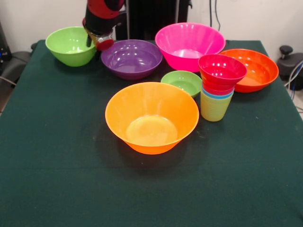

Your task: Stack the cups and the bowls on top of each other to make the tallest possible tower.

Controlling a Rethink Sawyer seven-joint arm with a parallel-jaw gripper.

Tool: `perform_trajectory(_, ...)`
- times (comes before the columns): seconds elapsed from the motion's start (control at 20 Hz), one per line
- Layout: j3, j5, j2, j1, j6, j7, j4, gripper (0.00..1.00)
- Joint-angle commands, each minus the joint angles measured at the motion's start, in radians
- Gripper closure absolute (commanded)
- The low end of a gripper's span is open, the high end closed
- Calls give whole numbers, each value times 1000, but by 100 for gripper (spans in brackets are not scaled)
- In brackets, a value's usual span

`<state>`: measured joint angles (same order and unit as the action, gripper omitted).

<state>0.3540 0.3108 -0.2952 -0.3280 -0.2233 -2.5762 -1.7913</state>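
The tower stands right of centre: a yellow-green cup at the bottom, a blue cup and a red cup nested in it, and a small red bowl on top. A big orange bowl sits in the middle of the table. Behind it are a small green bowl, a purple bowl, a pink bowl, a lime green bowl and a red-orange bowl. My gripper hangs at the back left, between the lime green and purple bowls, with something small and red at its tip.
Dark green cloth covers the table. Black equipment stands behind the pink bowl, and cables and a stand sit off the right edge.
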Motion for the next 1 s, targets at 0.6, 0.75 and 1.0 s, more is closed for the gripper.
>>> perform_trajectory(0.6, -96, 133, 18, -59, 112, 61, 79, 100)
perform_trajectory(0.75, -105, 148, 12, -69, 102, 61, 85, 100)
perform_trajectory(1.0, -132, 162, -14, -95, 62, 77, 87, 100)
